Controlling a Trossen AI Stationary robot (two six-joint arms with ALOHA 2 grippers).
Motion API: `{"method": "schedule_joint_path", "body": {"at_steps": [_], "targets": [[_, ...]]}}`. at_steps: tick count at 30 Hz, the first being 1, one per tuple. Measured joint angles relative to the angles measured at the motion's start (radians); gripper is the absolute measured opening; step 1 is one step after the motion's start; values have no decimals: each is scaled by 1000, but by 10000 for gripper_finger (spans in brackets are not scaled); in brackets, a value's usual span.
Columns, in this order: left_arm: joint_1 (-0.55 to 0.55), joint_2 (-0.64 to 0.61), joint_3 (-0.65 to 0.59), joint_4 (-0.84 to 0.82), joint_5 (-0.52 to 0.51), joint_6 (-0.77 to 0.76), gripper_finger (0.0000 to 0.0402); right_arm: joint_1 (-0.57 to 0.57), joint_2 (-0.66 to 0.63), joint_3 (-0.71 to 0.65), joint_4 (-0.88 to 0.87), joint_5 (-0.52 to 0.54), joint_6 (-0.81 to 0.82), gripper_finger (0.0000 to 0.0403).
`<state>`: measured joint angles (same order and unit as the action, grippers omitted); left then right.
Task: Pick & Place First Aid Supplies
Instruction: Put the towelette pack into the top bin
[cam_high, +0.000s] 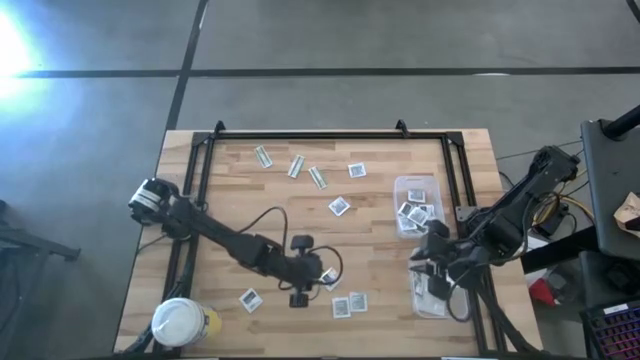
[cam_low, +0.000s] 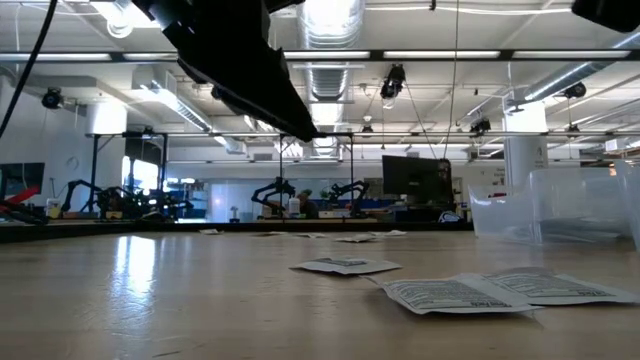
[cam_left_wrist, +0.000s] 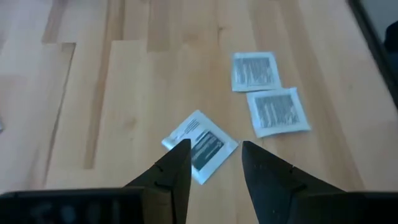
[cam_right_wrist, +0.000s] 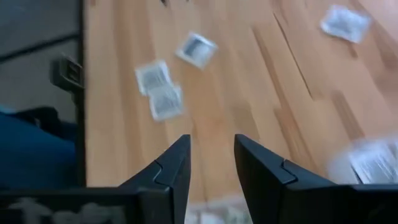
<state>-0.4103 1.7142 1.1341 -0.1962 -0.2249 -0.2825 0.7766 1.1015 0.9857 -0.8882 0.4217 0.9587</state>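
Packets (cam_high: 339, 205) lie scattered across your wooden table (cam_high: 230, 200): green-white strips (cam_high: 317, 177) toward the far edge, white squares mid-table & near the front edge. Some already sit in the clear tubs (cam_high: 415, 190) on the right side. Your left gripper (cam_left_wrist: 211, 165) hangs w/ fingers apart right over one square packet (cam_left_wrist: 200, 145), two more (cam_left_wrist: 267, 93) just beyond. Your right gripper (cam_right_wrist: 211, 158) is above the nearer tub (cam_high: 432, 300), fingers apart, holding nothing.

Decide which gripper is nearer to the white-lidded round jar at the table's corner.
Left. The left gripper hangs over the table's middle, a short way from the white-lidded round jar. The right gripper is at the clear tubs on the right side.
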Motion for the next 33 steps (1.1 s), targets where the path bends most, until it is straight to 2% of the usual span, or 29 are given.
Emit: {"method": "schedule_joint_path", "body": {"at_steps": [6, 10, 15, 21, 24, 27, 33], "targets": [[-6, 4, -91, 176, 23, -28, 136, -82, 36, -35, 177, 5, -51, 119], [-10, 6, -144, 253, 34, -44, 136, -149, 88, -47, 210, -22, -60, 126], [-11, 6, -184, 279, 34, -59, 135, -211, 180, -48, 254, -84, -133, 134], [-10, 10, -206, 304, 33, -59, 135, -274, 323, -49, 431, -194, -270, 132], [-10, 35, -205, 327, 33, -54, 135, -310, 383, -49, 482, -214, -301, 134], [-9, 72, -204, 354, 33, -41, 135, -337, 424, -49, 492, -224, -350, 136], [6, 111, -204, 354, 28, -45, 135, -361, 479, -49, 601, -319, -452, 129]]}}
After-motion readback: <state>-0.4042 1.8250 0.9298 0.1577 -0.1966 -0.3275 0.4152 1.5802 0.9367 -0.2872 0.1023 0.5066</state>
